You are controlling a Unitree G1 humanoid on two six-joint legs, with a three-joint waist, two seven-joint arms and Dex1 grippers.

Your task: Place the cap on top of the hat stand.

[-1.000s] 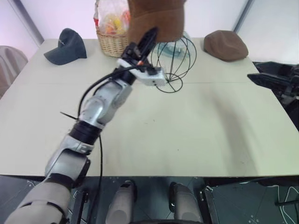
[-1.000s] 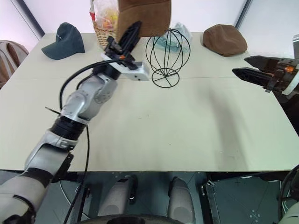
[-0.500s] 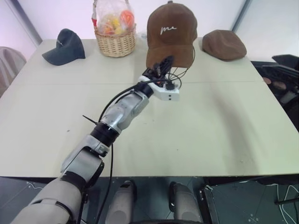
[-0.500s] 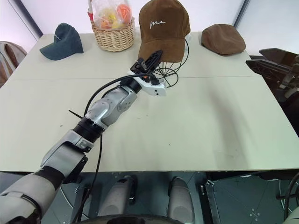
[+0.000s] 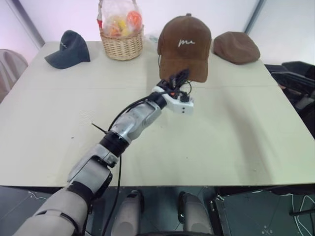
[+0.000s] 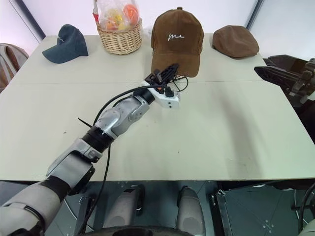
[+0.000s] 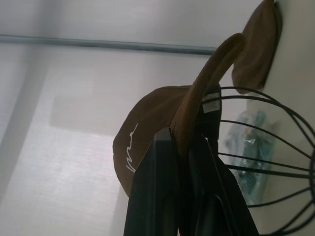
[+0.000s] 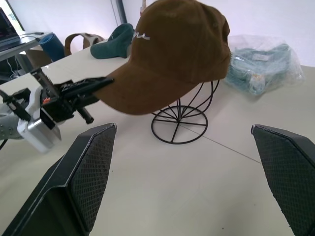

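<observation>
My cap [image 5: 184, 46] now sits over the hat stand [image 8: 180, 120] near the table's [image 5: 236, 137] far edge. My left gripper [image 5: 178, 78] is clenched on its brim; my right gripper [image 8: 182, 182] is spread wide. Letting go remains.

where the cameras sit

the two eye views look forward and down from the head over the whole worktop [image 5: 236, 142]. the left wrist view sits close under the cap [image 7: 157, 128] brim, facing upward past the hat stand [image 7: 275, 162]. the right wrist view faces the same cap and stand from the side, farther off.
</observation>
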